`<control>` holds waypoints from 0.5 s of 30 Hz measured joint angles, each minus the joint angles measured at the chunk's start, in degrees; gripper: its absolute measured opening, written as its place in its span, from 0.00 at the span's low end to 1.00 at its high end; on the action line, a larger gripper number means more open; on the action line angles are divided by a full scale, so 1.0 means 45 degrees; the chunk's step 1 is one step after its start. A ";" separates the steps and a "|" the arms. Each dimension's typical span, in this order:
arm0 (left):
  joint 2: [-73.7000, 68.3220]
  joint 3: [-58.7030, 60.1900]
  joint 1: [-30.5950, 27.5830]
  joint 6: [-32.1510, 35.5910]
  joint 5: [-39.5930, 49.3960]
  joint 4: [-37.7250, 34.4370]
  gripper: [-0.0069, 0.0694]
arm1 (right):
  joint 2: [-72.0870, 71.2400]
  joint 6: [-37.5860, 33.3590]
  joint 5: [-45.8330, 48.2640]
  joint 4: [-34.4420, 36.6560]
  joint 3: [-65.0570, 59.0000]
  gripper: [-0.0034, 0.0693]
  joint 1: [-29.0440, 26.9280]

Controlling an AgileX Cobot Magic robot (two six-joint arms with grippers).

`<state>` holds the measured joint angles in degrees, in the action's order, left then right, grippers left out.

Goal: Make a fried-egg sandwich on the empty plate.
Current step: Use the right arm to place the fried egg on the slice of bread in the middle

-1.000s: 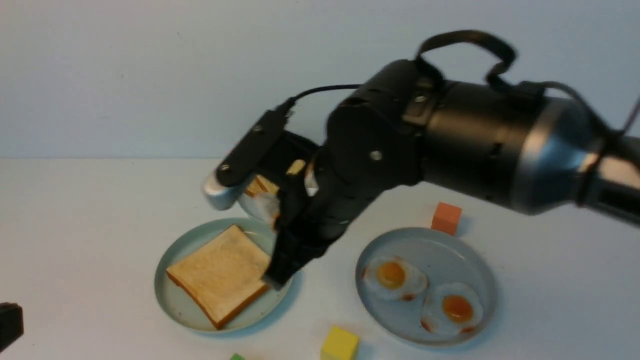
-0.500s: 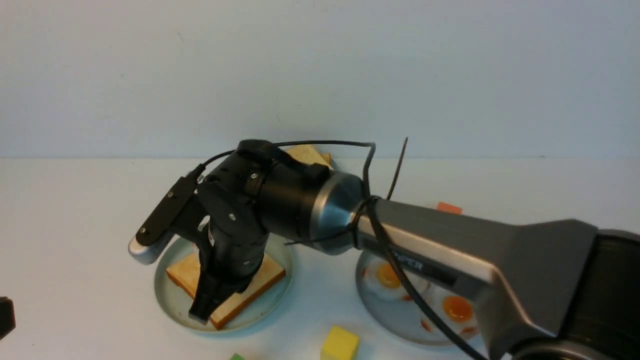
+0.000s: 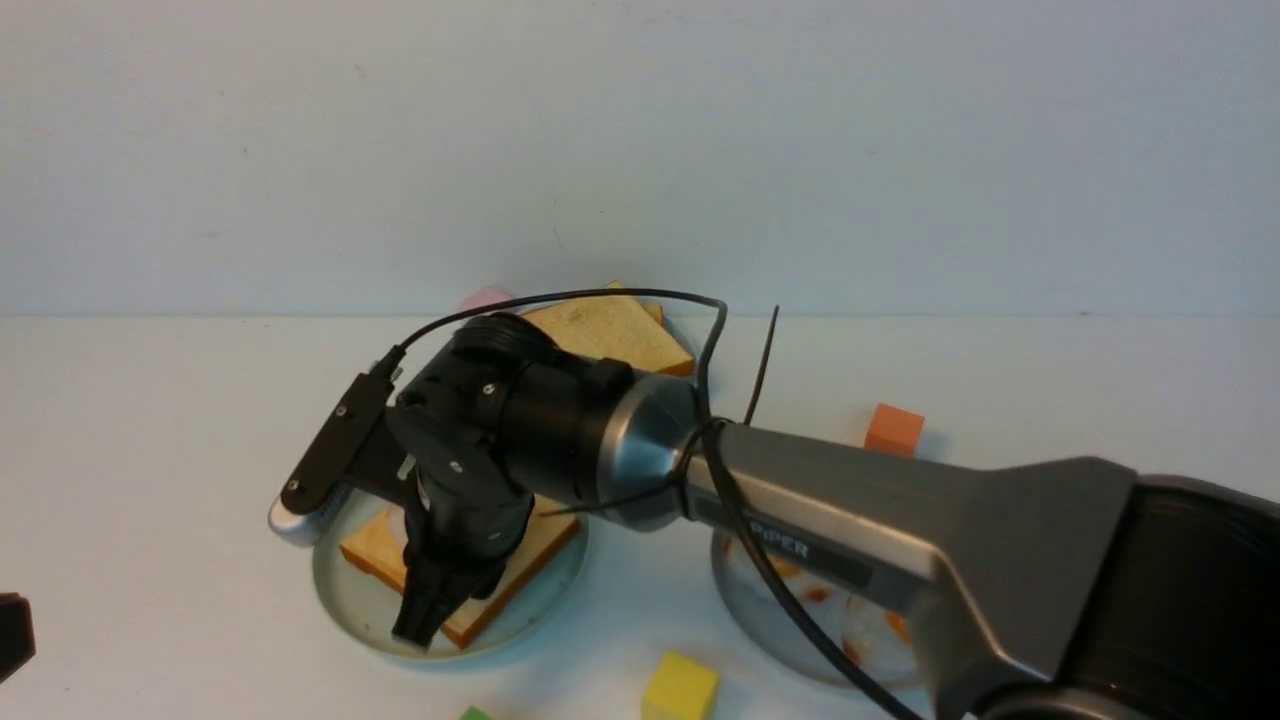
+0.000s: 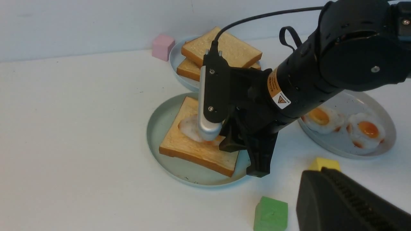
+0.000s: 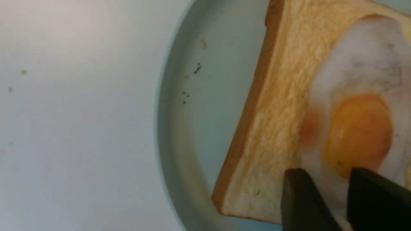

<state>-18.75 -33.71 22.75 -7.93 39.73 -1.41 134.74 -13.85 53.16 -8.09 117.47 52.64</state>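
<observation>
The mint-green plate (image 3: 340, 590) holds one golden toast slice (image 3: 372, 545). A fried egg (image 4: 188, 128) with an orange yolk lies on that toast; the arm hides it in the front view. My right gripper (image 3: 415, 630) reaches down over the plate's near side, its jaws opening at the egg's white edge (image 5: 327, 175). The right wrist view shows the egg (image 5: 359, 64), the toast (image 5: 276, 112) and the plate (image 5: 179, 128). No second slice lies on top. My left gripper (image 4: 316, 175) hangs shut and empty at the near left (image 3: 10, 635).
A small blue plate (image 4: 175, 61) at the back holds a toast stack (image 4: 221, 48). A grey plate (image 4: 383, 112) at right holds two eggs (image 4: 321, 117). Cubes: pink (image 4: 163, 47), orange (image 3: 893, 430), yellow (image 3: 680, 688), green (image 4: 270, 214).
My right arm has swung left and down over the mint-green plate, bringing the egg onto the toast. The left gripper has stayed put.
</observation>
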 joint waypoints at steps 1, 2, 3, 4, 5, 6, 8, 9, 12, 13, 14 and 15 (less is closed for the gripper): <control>0.0000 0.0000 0.0000 0.0000 0.0000 0.0000 0.07 | 0.0000 0.0000 0.0088 0.0000 0.0000 0.49 0.0000; 0.0000 0.0000 0.0000 0.0000 0.0000 0.0000 0.07 | 0.0000 0.0004 0.0228 0.0015 0.0000 0.56 0.0000; 0.0000 0.0000 0.0000 0.0000 0.0000 0.0000 0.07 | -0.0013 0.0015 0.0326 0.0072 0.0000 0.61 0.0000; 0.0000 0.0000 0.0000 0.0000 0.0000 -0.0011 0.07 | -0.0079 0.0057 0.0505 0.0144 0.0000 0.66 0.0000; 0.0000 0.0000 0.0000 0.0000 0.0000 -0.0036 0.08 | -0.0160 0.0110 0.0688 0.0214 0.0000 0.70 0.0000; 0.0000 0.0000 0.0000 0.0000 0.0000 -0.0037 0.08 | -0.0284 0.0188 0.0837 0.0258 0.0000 0.72 0.0013; 0.0000 0.0000 0.0000 0.0000 0.0000 -0.0168 0.08 | -0.0778 0.0454 0.1268 0.0286 0.0000 0.76 0.0024; 0.0000 0.0000 0.0000 0.0000 0.0000 -0.0225 0.08 | -0.0983 0.0511 0.1427 0.0286 0.0000 0.76 0.0054; -0.0116 0.0000 0.0000 0.0012 0.0046 -0.0410 0.08 | -0.2062 0.0804 0.2304 0.0286 0.0000 0.73 0.0084; -0.0412 0.0000 0.0000 0.0012 0.0150 -0.0495 0.07 | -0.2911 0.0976 0.2997 0.0286 0.0000 0.68 0.0084; -0.0644 0.0000 0.0000 0.0012 0.0192 -0.0534 0.07 | -0.3335 0.1068 0.3412 0.0286 0.0000 0.63 0.0055; -0.1019 0.0000 0.0000 0.0012 0.0227 -0.0579 0.07 | -0.3852 0.1130 0.3652 0.0286 0.0000 0.57 0.0007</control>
<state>-23.34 -33.71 22.75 -7.87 40.75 -4.01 117.41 -8.76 69.60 -6.80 117.47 52.67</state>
